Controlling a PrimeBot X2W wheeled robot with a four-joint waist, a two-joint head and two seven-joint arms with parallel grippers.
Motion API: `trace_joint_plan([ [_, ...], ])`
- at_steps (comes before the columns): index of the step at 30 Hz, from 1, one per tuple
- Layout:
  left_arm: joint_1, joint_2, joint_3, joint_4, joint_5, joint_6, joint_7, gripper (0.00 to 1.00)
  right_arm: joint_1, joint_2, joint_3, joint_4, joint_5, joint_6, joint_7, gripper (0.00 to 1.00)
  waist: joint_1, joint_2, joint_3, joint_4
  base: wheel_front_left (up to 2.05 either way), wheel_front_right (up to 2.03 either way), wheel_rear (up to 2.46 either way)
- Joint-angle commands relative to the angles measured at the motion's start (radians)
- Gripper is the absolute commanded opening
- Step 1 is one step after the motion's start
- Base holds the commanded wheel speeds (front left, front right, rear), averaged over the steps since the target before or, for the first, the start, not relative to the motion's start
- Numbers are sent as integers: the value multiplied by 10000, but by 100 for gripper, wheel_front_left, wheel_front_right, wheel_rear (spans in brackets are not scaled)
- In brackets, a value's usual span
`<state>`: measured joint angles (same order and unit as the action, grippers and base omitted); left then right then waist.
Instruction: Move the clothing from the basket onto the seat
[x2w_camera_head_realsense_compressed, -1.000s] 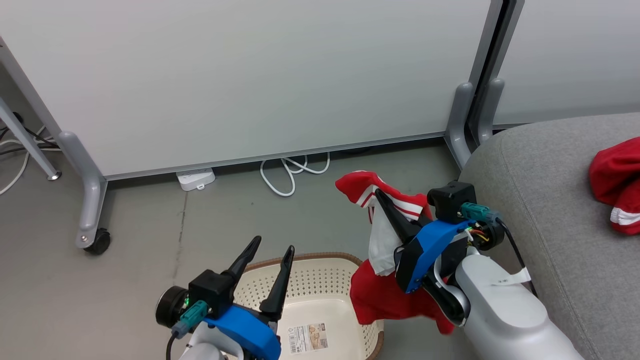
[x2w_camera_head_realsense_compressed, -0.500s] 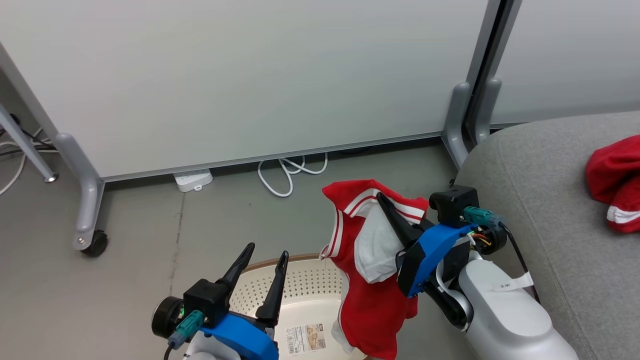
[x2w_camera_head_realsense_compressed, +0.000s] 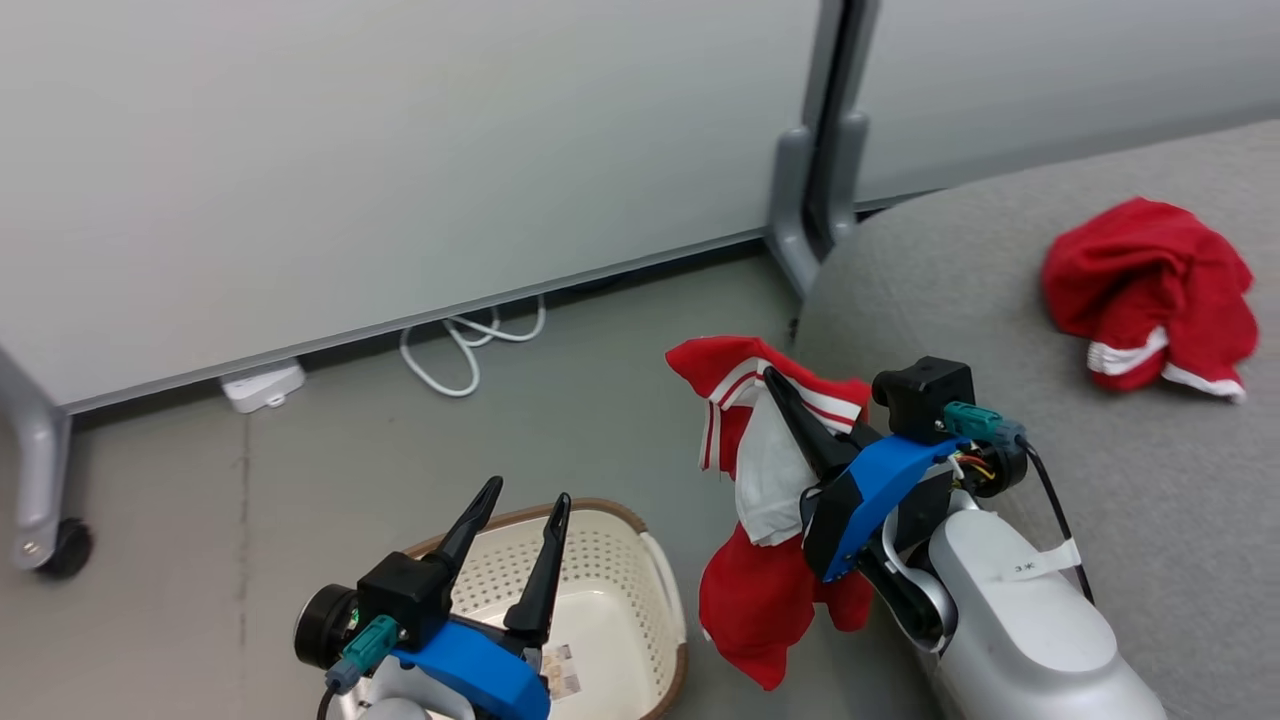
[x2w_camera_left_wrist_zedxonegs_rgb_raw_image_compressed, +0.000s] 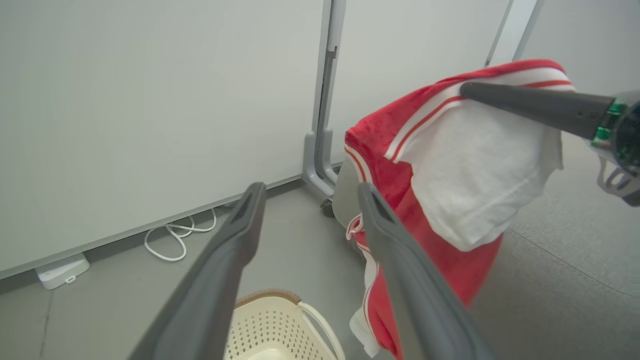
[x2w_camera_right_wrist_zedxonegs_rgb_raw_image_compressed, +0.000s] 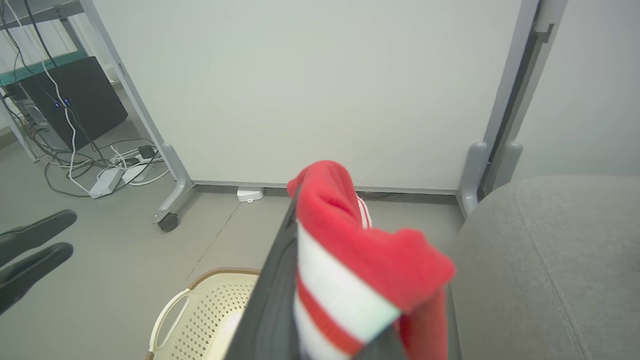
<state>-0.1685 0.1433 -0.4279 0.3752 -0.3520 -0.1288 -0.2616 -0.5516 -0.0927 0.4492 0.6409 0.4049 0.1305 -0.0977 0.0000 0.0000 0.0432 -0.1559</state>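
Note:
My right gripper (x2w_camera_head_realsense_compressed: 772, 385) is shut on a red garment (x2w_camera_head_realsense_compressed: 760, 590) with white stripes and a white panel, which hangs in the air between the basket (x2w_camera_head_realsense_compressed: 664, 590) and the seat (x2w_camera_head_realsense_compressed: 960, 290). A second red piece of clothing (x2w_camera_head_realsense_compressed: 1150, 280) lies crumpled on the grey seat. The cream basket stands on the floor at the lower left. Above its near side, my left gripper (x2w_camera_head_realsense_compressed: 527, 492) is open and holds nothing. In the left wrist view the garment (x2w_camera_left_wrist_zedxonegs_rgb_raw_image_compressed: 475, 170) hangs to the right of my open left gripper (x2w_camera_left_wrist_zedxonegs_rgb_raw_image_compressed: 311, 189). In the right wrist view the garment (x2w_camera_right_wrist_zedxonegs_rgb_raw_image_compressed: 350, 235) drapes over my fingers.
White partition panels on grey feet (x2w_camera_head_realsense_compressed: 800, 200) stand behind. A caster (x2w_camera_head_realsense_compressed: 60, 545) is at the far left. A white power strip (x2w_camera_head_realsense_compressed: 262, 385) and a looped cable (x2w_camera_head_realsense_compressed: 470, 345) lie on the grey floor by the panel. A black box with cables (x2w_camera_right_wrist_zedxonegs_rgb_raw_image_compressed: 65, 100) sits beyond.
The head view has swung to the right, so more of the seat shows. The held garment, which hung over the basket, now hangs beside it and nearer the seat's edge. Both grippers keep their state.

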Motion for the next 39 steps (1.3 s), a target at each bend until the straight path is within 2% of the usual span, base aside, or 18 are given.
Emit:
trace_joint_plan([
  [1, -128, 8, 54, -71, 1, -25, -49, 100, 63, -9, -47, -91, -99, 5, -5, 0, 0, 0, 137, -542, 0, 0, 0],
  [6, -264, 78, 24, -134, 20, -26, -49, 100, 150, 0, -350, -283, -205, 5, 7, 0, 0, 0, 337, -1579, 0, 0, 0],
  [20, -420, 156, -24, -125, 30, -27, -50, 100, 485, 27, -865, -583, -406, 5, 44, 0, 0, 0, 620, -3214, 0, 0, 0],
  [27, -469, 214, -141, -73, 7, -27, -51, 100, 674, 69, -1019, -738, -480, 5, 112, 0, 0, 0, 674, -3442, 0, 0, 0],
  [33, -579, 238, -236, -57, -37, -27, -51, 100, 706, 62, -1202, -814, -494, 5, 167, 0, 0, 0, 757, -3332, 0, 0, 0],
  [39, -848, 344, -174, -179, 24, -27, -51, 100, -449, -514, -1626, -1047, -997, 3, 489, 0, 0, 0, 1221, -3140, 0, 0, 0],
])
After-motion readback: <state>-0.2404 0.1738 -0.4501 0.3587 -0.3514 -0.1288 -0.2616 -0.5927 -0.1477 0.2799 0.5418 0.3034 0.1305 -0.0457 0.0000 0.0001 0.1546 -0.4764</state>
